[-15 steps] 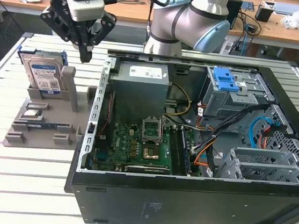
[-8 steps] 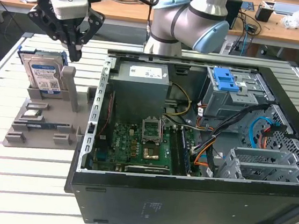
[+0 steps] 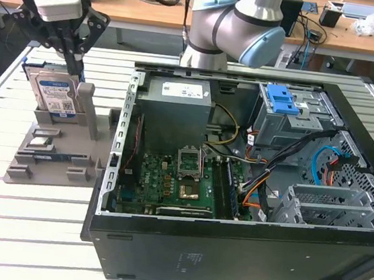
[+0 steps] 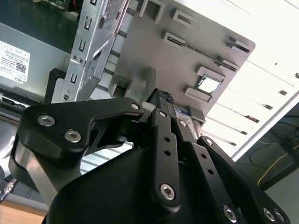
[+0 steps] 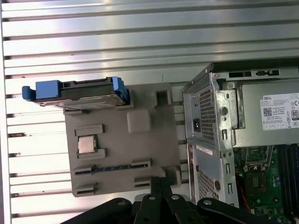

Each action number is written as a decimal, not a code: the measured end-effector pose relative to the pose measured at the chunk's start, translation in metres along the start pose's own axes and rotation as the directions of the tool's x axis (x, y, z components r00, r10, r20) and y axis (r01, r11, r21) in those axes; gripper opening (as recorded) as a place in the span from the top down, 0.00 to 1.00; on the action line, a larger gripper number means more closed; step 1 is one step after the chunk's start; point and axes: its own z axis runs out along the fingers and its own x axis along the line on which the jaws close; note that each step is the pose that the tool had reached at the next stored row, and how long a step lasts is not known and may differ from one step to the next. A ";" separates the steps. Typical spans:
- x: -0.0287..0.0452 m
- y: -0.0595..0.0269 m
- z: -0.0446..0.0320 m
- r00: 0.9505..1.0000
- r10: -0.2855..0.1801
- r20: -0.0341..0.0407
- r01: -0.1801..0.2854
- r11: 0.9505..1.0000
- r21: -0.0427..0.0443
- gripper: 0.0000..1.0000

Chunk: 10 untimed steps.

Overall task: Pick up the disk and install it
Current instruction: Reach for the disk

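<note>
The disk (image 3: pixel 53 94) stands on edge in a slot of the grey holder (image 3: pixel 65 141) on the surface (image 3: pixel 28 230) (its top edge free to pinch). The gripper (image 3: pixel 78 72) hangs above the holder, fingers together, empty.

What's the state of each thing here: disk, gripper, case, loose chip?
disk: upright in a slot of the grey fixture, not gripped.
gripper: jaws shut, empty, apart from the disk.
computer case: lying on its side, panel off, interior exposed.
processor chip: flat in a fixture recess.
</note>
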 end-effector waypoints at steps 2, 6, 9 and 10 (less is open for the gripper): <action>0.0056 -0.0004 -0.0002 1.000 0.000 0.000 0.000 1.000 0.000 0.89; 0.0185 -0.0014 -0.0005 1.000 0.000 0.000 0.000 1.000 0.000 0.89; 0.0327 -0.0025 -0.0009 1.000 0.000 0.000 0.000 1.000 0.000 0.89; 0.0366 -0.0028 -0.0010 1.000 0.000 0.000 0.000 1.000 0.000 0.89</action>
